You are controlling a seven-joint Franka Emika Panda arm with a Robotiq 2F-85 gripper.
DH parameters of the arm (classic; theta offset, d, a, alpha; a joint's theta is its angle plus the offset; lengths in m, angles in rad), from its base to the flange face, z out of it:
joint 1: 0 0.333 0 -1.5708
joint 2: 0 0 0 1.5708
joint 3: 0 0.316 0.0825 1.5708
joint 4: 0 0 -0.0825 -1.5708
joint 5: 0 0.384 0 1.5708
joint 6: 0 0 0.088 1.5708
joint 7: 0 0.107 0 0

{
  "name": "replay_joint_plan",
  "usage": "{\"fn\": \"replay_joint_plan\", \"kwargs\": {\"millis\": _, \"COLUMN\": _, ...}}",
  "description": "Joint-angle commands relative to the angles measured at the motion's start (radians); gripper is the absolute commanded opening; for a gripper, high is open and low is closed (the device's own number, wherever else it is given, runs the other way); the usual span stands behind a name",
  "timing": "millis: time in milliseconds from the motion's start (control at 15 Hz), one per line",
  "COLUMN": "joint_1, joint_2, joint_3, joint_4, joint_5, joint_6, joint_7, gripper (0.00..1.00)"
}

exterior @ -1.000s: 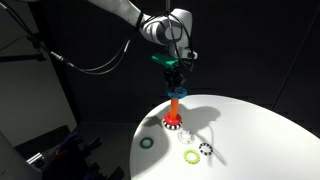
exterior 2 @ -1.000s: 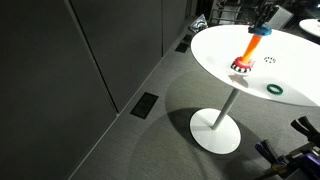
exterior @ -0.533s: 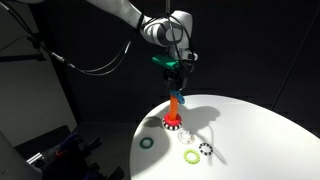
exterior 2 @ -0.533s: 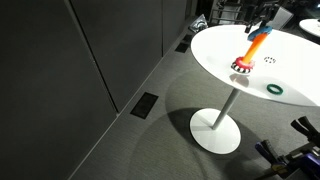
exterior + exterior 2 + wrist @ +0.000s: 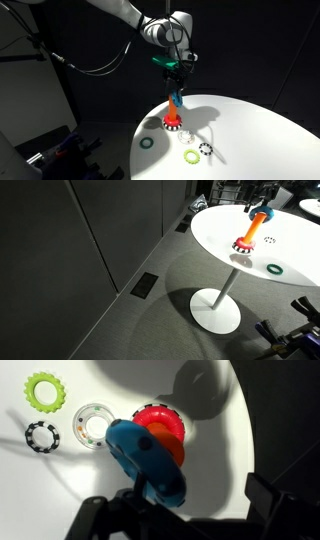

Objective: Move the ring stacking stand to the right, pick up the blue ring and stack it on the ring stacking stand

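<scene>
The ring stacking stand (image 5: 174,116) is an orange peg on a black-and-white checkered base with a red ring on it, standing near the round table's edge in both exterior views (image 5: 249,233). The blue ring (image 5: 148,458) hangs tilted beside the top of the peg, with the red ring (image 5: 160,420) showing behind it in the wrist view. In an exterior view the blue ring (image 5: 177,97) hangs at the peg's top. My gripper (image 5: 175,72) hovers straight above the stand, open. In the wrist view my gripper (image 5: 180,510) shows fingers spread wide, the right finger (image 5: 266,495) far from the ring.
A lime-green toothed ring (image 5: 43,391), a clear ring (image 5: 93,424) and a black beaded ring (image 5: 40,434) lie beside the stand. A thin dark green ring (image 5: 148,142) lies nearer the table's (image 5: 250,125) edge. The white table stands on one pedestal foot (image 5: 217,310).
The jaws have opened. The blue ring still hangs from the left finger, beside the top of the peg. The arm has stayed almost still.
</scene>
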Motion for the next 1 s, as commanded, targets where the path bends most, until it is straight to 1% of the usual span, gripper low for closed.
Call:
{"fn": "replay_joint_plan", "kwargs": {"millis": 0, "joint_1": 0.001, "joint_2": -0.017, "joint_3": 0.001, "joint_4": -0.005, "joint_5": -0.008, "joint_6": -0.002, "joint_7": 0.001, "gripper": 1.00}}
{"fn": "replay_joint_plan", "kwargs": {"millis": 400, "joint_1": -0.001, "joint_2": -0.027, "joint_3": 0.006, "joint_4": -0.014, "joint_5": -0.002, "joint_6": 0.004, "joint_7": -0.012, "gripper": 1.00}}
{"fn": "replay_joint_plan", "kwargs": {"millis": 467, "joint_1": -0.001, "joint_2": -0.027, "joint_3": 0.007, "joint_4": -0.014, "joint_5": -0.002, "joint_6": 0.004, "joint_7": -0.013, "gripper": 0.97}}
{"fn": "replay_joint_plan", "kwargs": {"millis": 533, "joint_1": -0.002, "joint_2": -0.027, "joint_3": 0.007, "joint_4": -0.014, "joint_5": -0.002, "joint_6": 0.004, "joint_7": -0.013, "gripper": 0.73}}
{"fn": "replay_joint_plan", "kwargs": {"millis": 600, "joint_1": -0.002, "joint_2": -0.027, "joint_3": 0.007, "joint_4": -0.013, "joint_5": -0.002, "joint_6": 0.004, "joint_7": -0.013, "gripper": 0.72}}
{"fn": "replay_joint_plan", "kwargs": {"millis": 667, "joint_1": -0.002, "joint_2": -0.027, "joint_3": 0.006, "joint_4": -0.013, "joint_5": -0.002, "joint_6": 0.004, "joint_7": -0.012, "gripper": 0.69}}
{"fn": "replay_joint_plan", "kwargs": {"millis": 933, "joint_1": -0.003, "joint_2": -0.030, "joint_3": 0.006, "joint_4": -0.012, "joint_5": -0.001, "joint_6": 0.006, "joint_7": -0.012, "gripper": 0.34}}
